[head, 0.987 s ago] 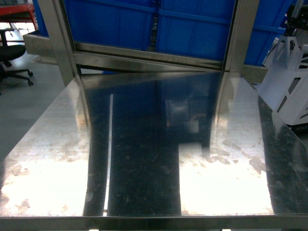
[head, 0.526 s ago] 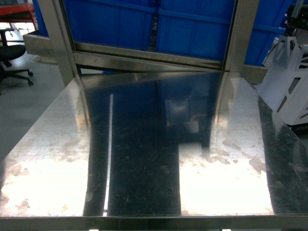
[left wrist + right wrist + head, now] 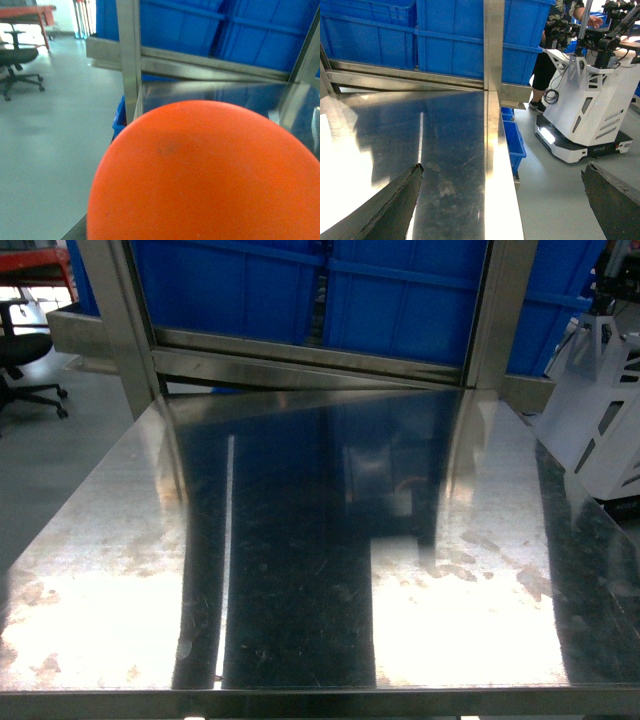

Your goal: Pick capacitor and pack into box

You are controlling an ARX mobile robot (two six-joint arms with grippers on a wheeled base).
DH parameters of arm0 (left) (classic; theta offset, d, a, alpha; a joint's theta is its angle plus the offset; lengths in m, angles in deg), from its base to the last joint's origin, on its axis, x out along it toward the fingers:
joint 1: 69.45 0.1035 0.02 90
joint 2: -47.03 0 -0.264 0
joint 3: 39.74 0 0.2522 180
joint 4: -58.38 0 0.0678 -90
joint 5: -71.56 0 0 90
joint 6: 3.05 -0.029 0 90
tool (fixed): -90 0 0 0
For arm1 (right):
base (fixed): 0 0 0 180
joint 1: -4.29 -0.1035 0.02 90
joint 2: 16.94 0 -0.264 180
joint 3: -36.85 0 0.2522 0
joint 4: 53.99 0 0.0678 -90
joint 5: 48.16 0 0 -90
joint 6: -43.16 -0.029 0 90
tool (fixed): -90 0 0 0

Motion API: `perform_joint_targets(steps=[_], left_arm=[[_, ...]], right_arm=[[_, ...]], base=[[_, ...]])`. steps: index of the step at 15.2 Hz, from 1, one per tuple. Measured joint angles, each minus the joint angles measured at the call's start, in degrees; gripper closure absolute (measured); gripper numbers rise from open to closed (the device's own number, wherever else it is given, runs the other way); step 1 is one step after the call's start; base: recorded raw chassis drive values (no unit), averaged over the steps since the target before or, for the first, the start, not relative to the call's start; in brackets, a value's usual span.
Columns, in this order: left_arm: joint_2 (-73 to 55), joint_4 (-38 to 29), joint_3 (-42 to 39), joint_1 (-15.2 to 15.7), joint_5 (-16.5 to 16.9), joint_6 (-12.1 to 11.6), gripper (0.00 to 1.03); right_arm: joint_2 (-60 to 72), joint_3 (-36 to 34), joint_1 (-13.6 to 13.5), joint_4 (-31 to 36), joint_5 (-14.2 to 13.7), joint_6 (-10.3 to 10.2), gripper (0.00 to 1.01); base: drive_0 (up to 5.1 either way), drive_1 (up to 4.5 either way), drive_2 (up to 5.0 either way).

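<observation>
The shiny steel table (image 3: 300, 570) carries neither capacitor nor peach-pink box — both out of view. Right gripper (image 3: 502, 200) gapes wide; the left is most likely holding something — an orange dome (image 3: 210, 175) blocks its camera, risking blind searching.

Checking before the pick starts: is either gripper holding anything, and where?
Right gripper is open, holding nothing. The left wrist view is blocked by an orange rounded surface; that is most likely held in the left gripper.

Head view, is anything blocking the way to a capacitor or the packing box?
Neither shows in any view, so no path can be judged. Only an orange rounded object crowds the left wrist camera; the right claw is open.
</observation>
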Motion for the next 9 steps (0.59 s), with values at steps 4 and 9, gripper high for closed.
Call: perform_joint_targets(steps=[4,9], left_arm=[[0.39,-0.22,0.02,0.0,0.07,-0.04,0.59],[0.42,-0.59,0.02,0.0,0.07,-0.04,0.59]], right_arm=[[0.0,0.0,0.0,0.04,0.0,0.0,0.03],[0.0,0.0,0.0,-0.02,0.02,0.0,0.03]], base=[[0.0,0.0,0.0],[0.0,0.0,0.0]])
